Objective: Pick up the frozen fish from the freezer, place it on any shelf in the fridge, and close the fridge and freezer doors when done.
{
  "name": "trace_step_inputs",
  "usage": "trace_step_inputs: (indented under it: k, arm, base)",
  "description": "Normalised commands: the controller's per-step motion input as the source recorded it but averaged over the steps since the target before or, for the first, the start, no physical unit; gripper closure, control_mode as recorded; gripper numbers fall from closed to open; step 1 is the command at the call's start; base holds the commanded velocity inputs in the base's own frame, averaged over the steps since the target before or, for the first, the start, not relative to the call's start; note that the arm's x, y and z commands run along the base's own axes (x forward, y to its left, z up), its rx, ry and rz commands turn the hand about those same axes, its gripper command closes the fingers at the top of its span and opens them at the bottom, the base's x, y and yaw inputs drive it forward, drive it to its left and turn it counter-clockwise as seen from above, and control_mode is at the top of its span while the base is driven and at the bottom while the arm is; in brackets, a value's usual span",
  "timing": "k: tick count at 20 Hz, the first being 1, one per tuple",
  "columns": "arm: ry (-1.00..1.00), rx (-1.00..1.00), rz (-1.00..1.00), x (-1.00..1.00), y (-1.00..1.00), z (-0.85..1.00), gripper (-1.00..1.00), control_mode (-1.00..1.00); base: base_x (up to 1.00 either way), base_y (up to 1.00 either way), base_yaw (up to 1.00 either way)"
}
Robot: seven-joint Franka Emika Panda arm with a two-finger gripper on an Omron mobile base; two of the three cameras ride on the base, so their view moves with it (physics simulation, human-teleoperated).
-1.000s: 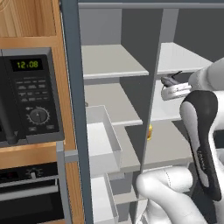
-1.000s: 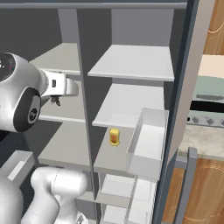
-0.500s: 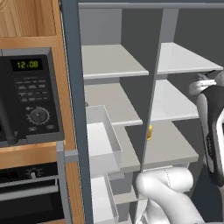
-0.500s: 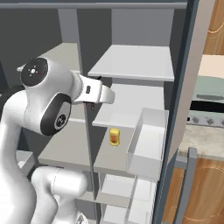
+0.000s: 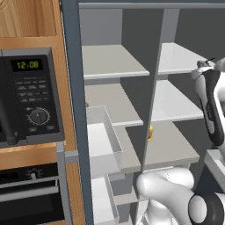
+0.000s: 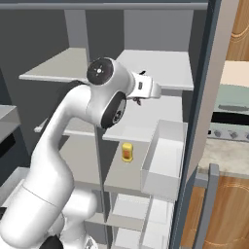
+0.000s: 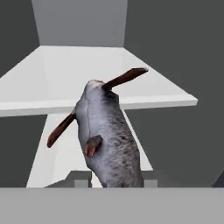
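The frozen fish [image 7: 109,135], grey with thin reddish-brown fins, hangs close before the hand camera, and my gripper [image 6: 154,91] is shut on it. In the right base view the hand is in front of the right-hand half of the open unit, the fridge [image 6: 146,126], just below the front edge of its top shelf [image 6: 160,68]. Seen from the left base, the gripper [image 5: 205,65] is at the far right beside that shelf [image 5: 180,59]. The pale shelf [image 7: 87,74] lies straight ahead, with the fish's head reaching up over its front edge. The freezer [image 6: 58,97] is the left half. Both doors stand open.
A small yellow-orange jar [image 6: 127,151] stands on a lower fridge shelf near the divider. White door bins [image 6: 160,155] [image 5: 103,140] jut out on the open doors [image 6: 202,121] [image 5: 72,88]. A black microwave [image 5: 30,96] sits in wooden cabinets at left.
My arm has swung from the left half across the divider to the front of the right half, carrying the fish. The gripper stayed shut.
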Motion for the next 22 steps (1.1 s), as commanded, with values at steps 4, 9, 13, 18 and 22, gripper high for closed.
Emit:
trace_step_inputs:
  k: [4, 9, 13, 18, 22]
  arm:
    - [0.0, 0.05, 0.15, 1.0, -0.34, 0.15, 1.0, -1.0]
    - [0.03, 0.01, 0.01, 1.0, -0.04, 0.19, 1.0, -1.0]
    - [0.07, 0.0, 0.0, 1.0, 0.0, 0.03, 1.0, -1.0]
    - [0.01, 0.0, 0.0, 1.0, 0.02, 0.0, -1.0, -1.0]
    - [0.0, -0.01, 0.0, 0.76, 0.23, 0.0, -1.0, -1.0]
  base:
    - [0.0, 0.0, 0.0]
    - [0.0, 0.0, 0.0]
    - [0.0, 0.0, 0.0]
    - [0.0, 0.0, 0.0]
    - [0.0, 0.0, 0.0]
